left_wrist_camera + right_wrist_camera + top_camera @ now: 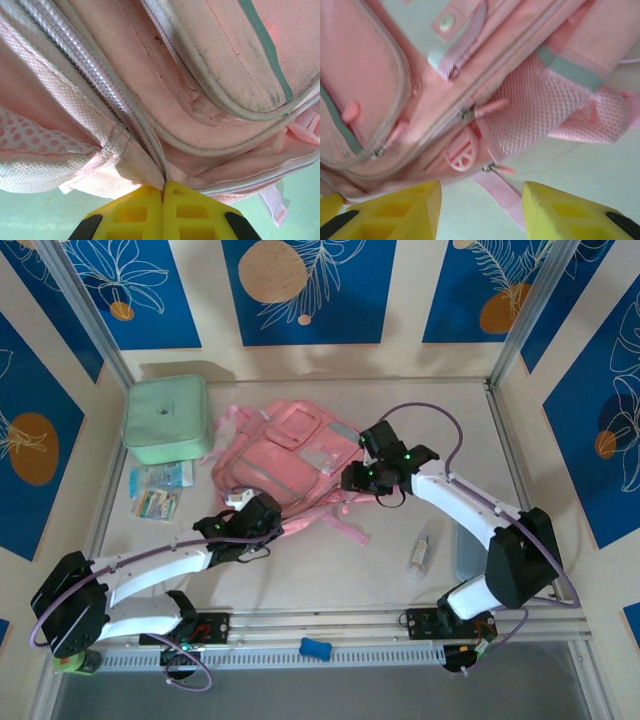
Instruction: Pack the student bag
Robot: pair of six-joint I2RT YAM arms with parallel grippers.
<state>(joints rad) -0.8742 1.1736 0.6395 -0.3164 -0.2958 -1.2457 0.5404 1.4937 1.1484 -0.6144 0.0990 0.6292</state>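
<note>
At the far left of the counter (pixel 340 575) lay a mint green zip case (pixel 165 420), with a few colourful packets (pixel 158 490) just in front of it. The left arm (pixel 150 565) reached in from the near left corner to the near edge of the student bag (pixel 285 460), which lay flat at mid-counter towards the back, front pockets up, straps trailing towards the near side. In the left wrist view the left jaws were pressed together, their yellow fingers (pixel 145 212) meeting where a zip seam of the bag (pixel 200 100) ran into the tips; whether fabric was caught between them could not be told. The right arm (pixel 470 505) curved in from the right to the bag's right side. The right jaws stood apart, the fingers (pixel 395 210) just short of the bag's mesh side pocket (pixel 535 110) and holding nothing. Further right a small pale tube (pixel 420 555) lay on the counter.
</note>
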